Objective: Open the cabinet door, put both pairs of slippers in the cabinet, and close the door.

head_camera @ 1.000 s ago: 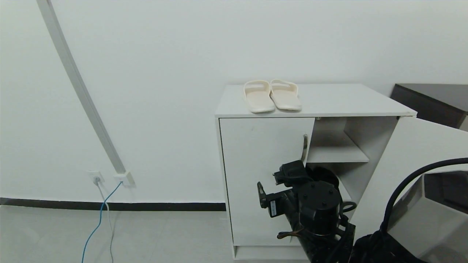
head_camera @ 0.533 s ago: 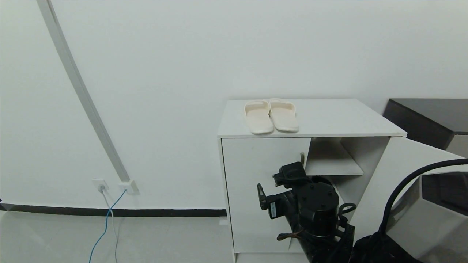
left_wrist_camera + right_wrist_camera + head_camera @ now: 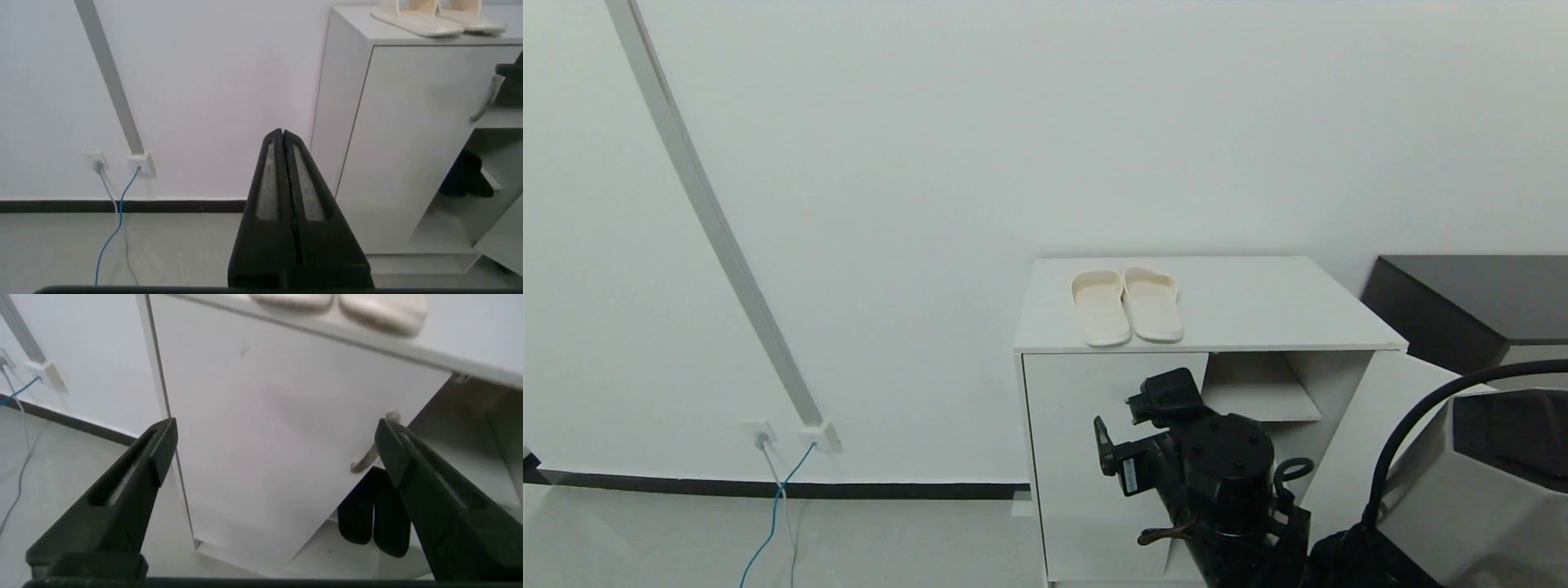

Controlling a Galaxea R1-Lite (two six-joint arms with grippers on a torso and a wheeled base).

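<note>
White wall behind, cabinet (image 3: 1258,304) w/ right door (image 3: 1372,433) open: dark pair (image 3: 374,516) already inside, lower compartment, cream pair (image 3: 1127,305) on top, left side, so 2nd pair + door-closing remain; left claw (image 3: 283,137) pressed closed, empty; right claw (image 3: 278,433) spread wide, empty.

Cream slippers (image 3: 1127,305) side by side atop white cabinet (image 3: 1258,304), right door (image 3: 1354,441) open, black slippers (image 3: 374,516) in lower compartment

Wall sockets (image 3: 758,429) with blue cable (image 3: 772,523); dark furniture (image 3: 1462,298) at right
</note>
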